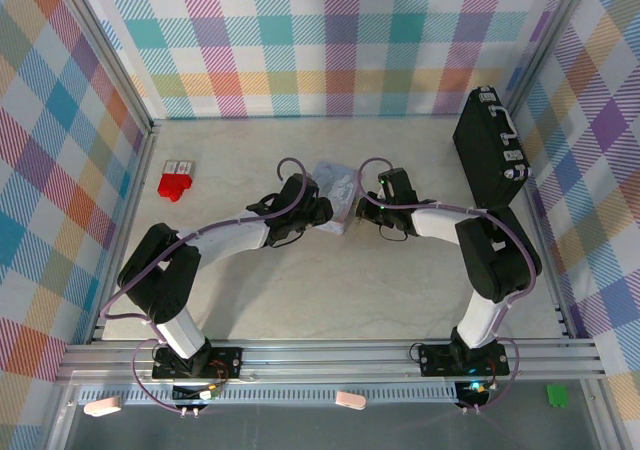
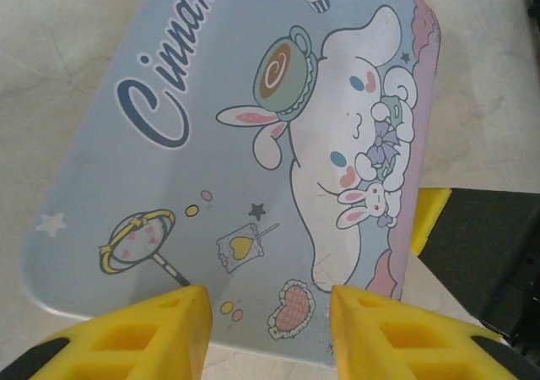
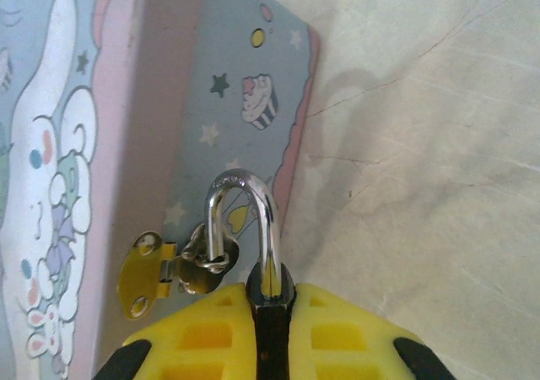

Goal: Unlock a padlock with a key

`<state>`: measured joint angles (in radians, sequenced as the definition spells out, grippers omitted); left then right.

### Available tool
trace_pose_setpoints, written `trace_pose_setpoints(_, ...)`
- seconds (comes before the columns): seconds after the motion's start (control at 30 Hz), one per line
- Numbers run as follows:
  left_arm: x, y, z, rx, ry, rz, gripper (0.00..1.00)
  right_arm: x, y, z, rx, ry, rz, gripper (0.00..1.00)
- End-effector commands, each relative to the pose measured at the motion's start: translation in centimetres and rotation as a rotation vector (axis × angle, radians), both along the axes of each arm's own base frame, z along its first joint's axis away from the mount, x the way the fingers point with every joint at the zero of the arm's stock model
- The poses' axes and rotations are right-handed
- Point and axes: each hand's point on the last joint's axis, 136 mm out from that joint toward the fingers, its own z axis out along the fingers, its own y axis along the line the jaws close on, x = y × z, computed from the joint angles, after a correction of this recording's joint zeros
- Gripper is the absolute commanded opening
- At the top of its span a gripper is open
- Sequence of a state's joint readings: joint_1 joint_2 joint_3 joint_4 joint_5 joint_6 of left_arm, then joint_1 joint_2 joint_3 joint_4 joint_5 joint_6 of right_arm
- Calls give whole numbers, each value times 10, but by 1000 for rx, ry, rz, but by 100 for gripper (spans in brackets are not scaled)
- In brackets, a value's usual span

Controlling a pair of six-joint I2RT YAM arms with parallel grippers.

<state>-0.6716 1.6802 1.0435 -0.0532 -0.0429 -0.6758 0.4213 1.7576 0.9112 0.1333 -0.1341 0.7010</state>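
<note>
The padlock (image 3: 268, 228) hangs on the brass hasp (image 3: 148, 274) at the side of a pastel blue cartoon tin (image 1: 335, 185). Its dark body is pinched between the yellow fingers of my right gripper (image 3: 272, 291), which is shut on it. The silver shackle arches up from the body and its other leg passes through the hasp loop. My left gripper (image 2: 270, 312) hovers at the near edge of the tin lid (image 2: 253, 143), its yellow fingers (image 2: 160, 329) apart with nothing between them. From above, both grippers (image 1: 322, 213) (image 1: 360, 213) meet at the tin. The key is hidden.
A big black hard case (image 1: 490, 150) leans at the back right wall. A small red object (image 1: 175, 182) lies at the left. Checked walls close in the table on three sides. Bare tabletop lies in front of the arms.
</note>
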Motion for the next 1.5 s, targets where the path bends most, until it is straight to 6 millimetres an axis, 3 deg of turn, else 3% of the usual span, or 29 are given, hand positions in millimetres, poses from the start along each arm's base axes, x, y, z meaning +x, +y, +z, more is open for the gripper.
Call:
trace_pose_setpoints(0.0,-24,23,-43,129,160,-26,43,20,-7,26,45,-99,-11,0)
trace_pose_setpoints(0.17,-27,19,-47,113,171,-22,43,24,3,18,103,-71,-4,0)
trace_pose_setpoints(0.3,-32,9,-49,114,177,-39,42,30,21,25,209,-69,19,0)
trace_pose_setpoints(0.43,-32,10,-52,114,176,-22,42,30,22,22,250,-51,-6,0)
trace_pose_setpoints(0.57,-25,17,-52,152,166,-6,43,30,13,26,223,-78,-19,0)
trace_pose_setpoints(0.73,-8,36,-57,205,153,15,43,20,-16,37,105,-109,-4,0)
trace_pose_setpoints(0.87,8,47,-64,217,156,17,42,3,-34,39,38,-108,23,0)
trace_pose_setpoints(1.1,39,77,-60,213,147,35,43,-41,-36,40,21,-60,127,0)
trace_pose_setpoints(1.2,50,87,-43,194,112,23,43,-65,-34,37,31,-27,174,0)
trace_pose_setpoints(1.27,52,86,-21,184,52,1,44,-79,-33,37,28,-11,198,0)
trace_pose_setpoints(1.37,44,87,10,140,-31,-7,46,-99,-30,36,27,7,233,0)
trace_pose_setpoints(1.47,24,97,24,118,-86,-5,48,-119,-21,34,28,35,280,0)
